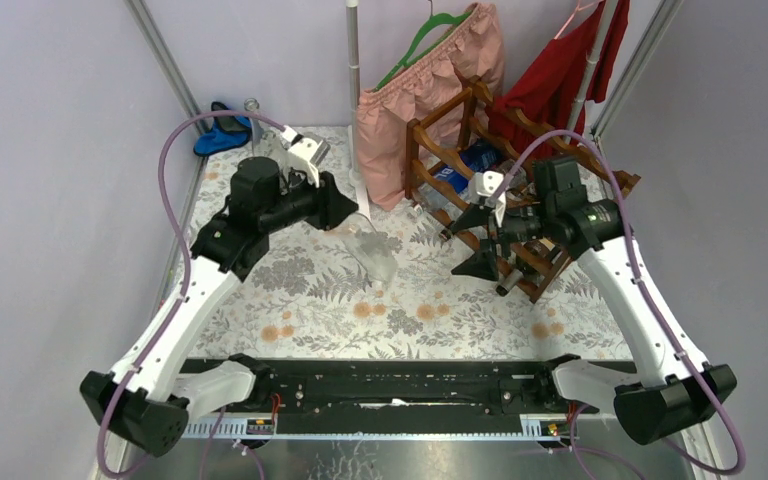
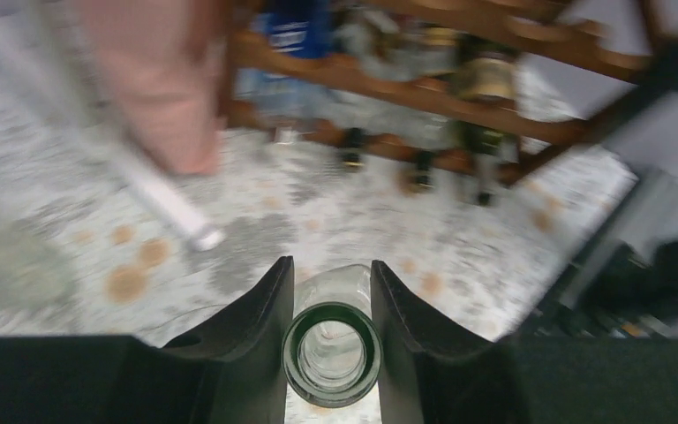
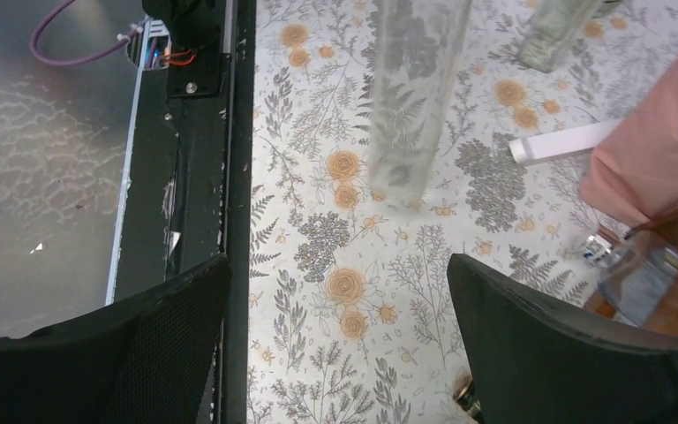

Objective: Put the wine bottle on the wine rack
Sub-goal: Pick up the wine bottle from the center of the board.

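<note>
Left gripper (image 2: 330,281) clamps the wine bottle (image 2: 331,355) by its neck.
Carry it level toward the wine rack (image 1: 412,160) at two o'clock; right gripper (image 3: 335,291) gapes wide.

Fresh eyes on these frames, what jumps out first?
The clear wine bottle, its neck clamped in the left end effector at the table's middle. Next, the reddish wooden wine rack at back right, already holding bottles, with pink shorts hanging beside it. The right end effector hovers open just in front of the rack.
</note>
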`<control>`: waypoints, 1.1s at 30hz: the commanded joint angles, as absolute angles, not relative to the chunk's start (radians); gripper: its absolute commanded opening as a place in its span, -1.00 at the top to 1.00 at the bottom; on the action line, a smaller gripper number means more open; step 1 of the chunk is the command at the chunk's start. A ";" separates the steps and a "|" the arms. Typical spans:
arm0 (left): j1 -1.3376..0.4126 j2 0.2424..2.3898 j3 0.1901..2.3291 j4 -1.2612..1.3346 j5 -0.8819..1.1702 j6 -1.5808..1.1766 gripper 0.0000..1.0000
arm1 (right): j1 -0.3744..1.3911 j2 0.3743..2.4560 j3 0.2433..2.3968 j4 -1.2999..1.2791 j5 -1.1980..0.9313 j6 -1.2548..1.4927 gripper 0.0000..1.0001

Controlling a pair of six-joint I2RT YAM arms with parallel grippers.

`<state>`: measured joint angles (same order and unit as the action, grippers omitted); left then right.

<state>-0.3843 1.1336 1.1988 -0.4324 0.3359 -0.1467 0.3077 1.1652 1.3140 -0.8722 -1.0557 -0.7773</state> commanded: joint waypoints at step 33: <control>-0.557 1.026 0.756 0.335 0.429 -0.916 1.00 | 0.636 1.227 0.961 -0.321 -0.772 -0.431 -1.00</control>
<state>-0.5495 1.0683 0.7658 0.1566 0.4889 -0.8169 0.6086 1.2137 0.9646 -0.3595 -0.8227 -0.4507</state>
